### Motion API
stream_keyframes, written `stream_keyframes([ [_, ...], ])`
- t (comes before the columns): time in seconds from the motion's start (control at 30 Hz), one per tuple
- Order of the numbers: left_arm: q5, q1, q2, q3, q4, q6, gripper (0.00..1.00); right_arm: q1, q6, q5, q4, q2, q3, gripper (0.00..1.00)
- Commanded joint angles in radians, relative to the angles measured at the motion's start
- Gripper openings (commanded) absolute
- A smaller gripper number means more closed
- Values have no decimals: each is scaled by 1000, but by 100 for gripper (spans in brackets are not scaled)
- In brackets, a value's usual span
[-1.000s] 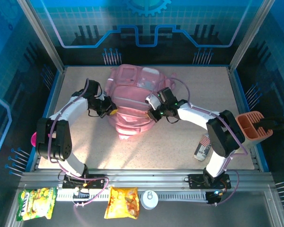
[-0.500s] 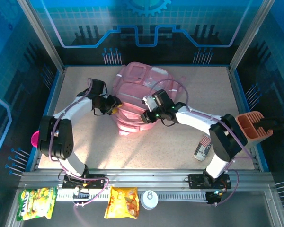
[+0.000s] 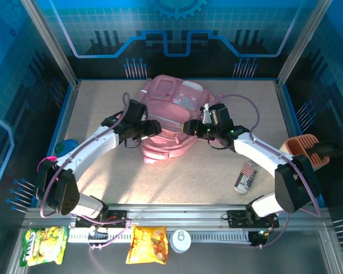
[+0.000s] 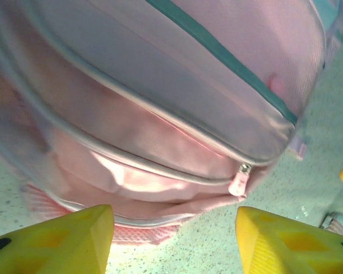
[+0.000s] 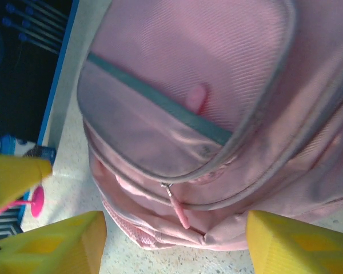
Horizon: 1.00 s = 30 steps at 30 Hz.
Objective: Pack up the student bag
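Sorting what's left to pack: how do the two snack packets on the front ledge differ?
The left snack packet is green and yellow, lying left of the left arm's base; the right snack packet is orange and yellow, between the two bases beside a white can. Both lie flat, near the same size, outside the student bag.

Speckled table [image 3: 206, 178] carries the student bag [image 3: 169, 112] and a striped can [image 3: 245, 176]
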Motion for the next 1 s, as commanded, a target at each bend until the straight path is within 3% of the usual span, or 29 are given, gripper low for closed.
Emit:
stream_keyframes([
  [0.0,-187,-107,66,72,-47,32,58,-33,193,-26,62,32,-17,66],
  [0.2,-311,-234,231,210,-105,45,57,-64,269,-32,100,53,-40,66],
  [0.53,-415,-299,463,416,-250,73,47,-100,302,-25,108,38,-99,66],
  [0.63,-427,-310,484,422,-260,66,40,-104,303,-25,106,39,-101,65],
  [0.77,-433,-310,491,416,-261,61,23,-105,318,-30,111,44,-102,65],
  [0.83,-431,-311,485,409,-249,67,11,-106,343,-34,109,50,-99,62],
  [0.97,-406,-309,461,388,-207,93,0,-104,404,-80,133,73,-86,56],
])
